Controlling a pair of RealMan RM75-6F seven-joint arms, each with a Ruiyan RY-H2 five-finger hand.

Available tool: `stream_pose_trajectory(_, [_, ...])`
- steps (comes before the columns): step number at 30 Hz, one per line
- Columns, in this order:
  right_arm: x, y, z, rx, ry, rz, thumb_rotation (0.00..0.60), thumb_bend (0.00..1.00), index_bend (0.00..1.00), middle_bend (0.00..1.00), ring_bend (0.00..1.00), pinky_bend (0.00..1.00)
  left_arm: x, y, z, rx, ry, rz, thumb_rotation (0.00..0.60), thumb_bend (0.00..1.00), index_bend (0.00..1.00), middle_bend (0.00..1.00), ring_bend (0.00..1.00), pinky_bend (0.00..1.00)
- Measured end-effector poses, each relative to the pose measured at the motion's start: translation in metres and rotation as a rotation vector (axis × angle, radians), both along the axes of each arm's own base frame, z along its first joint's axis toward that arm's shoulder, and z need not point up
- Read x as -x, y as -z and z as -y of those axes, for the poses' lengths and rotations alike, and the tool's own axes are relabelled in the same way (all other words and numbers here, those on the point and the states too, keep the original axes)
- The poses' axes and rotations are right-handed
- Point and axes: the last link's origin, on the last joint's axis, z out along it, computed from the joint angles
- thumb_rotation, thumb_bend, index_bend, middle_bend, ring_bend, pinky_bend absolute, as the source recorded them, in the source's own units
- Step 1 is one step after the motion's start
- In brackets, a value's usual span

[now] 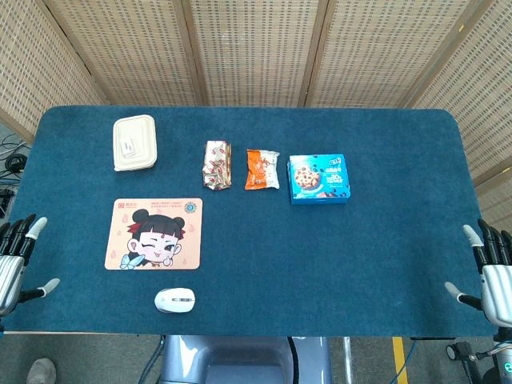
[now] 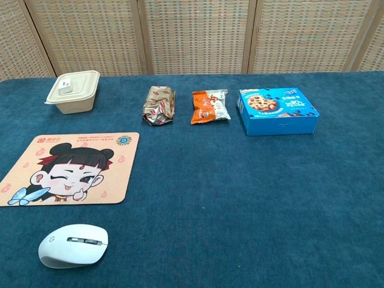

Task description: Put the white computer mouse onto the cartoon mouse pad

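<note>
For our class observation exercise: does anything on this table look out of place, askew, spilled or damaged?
Nothing is spilled or visibly damaged. The white computer mouse lies on the cloth just in front of the cartoon mouse pad, not on it. The brown snack packet looks crumpled.

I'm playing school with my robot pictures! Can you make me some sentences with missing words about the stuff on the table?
1. The white computer mouse lies on the ____ tablecloth, not on the pad.
2. The cartoon mouse pad shows a winking ____.
3. The cookie box is colored ____.
4. The left hand and right hand are both ____, holding nothing.

Missing words: blue; girl; blue; open
</note>
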Motion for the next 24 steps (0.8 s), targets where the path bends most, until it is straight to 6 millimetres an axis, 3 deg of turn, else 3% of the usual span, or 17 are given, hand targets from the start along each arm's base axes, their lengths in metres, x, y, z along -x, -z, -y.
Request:
stream_pose_trajectory(9, [0.001,0.002,0.0,-0.007,0.007,0.0,0.6,0.0,0.0,0.0,0.0,0.0,-0.001,0.005,0.0,0.036,0.014,-0.008,0.6,0.0,0.0,0.0,0.0,0.0])
stream_pose_trajectory(14, [-0.001,0.003,0.0,-0.011,0.001,-0.002,0.6,0.0,0.0,0.0,0.0,0.0,-0.01,0.02,0.008,0.13,0.064,-0.02,0.6,0.0,0.0,0.0,0.0,0.0])
stream_pose_trajectory(19, [0.001,0.002,0.0,-0.011,0.009,0.007,0.6,0.0,0.0,0.0,0.0,0.0,-0.022,0.054,0.009,0.239,0.129,-0.058,0.6,0.0,0.0,0.0,0.0,0.05])
stream_pose_trajectory(24, [0.003,0.001,0.002,-0.009,0.015,0.019,0.6,0.0,0.0,0.0,0.0,0.0,-0.037,0.099,0.003,0.383,0.18,-0.046,0.6,0.0,0.0,0.0,0.0,0.11])
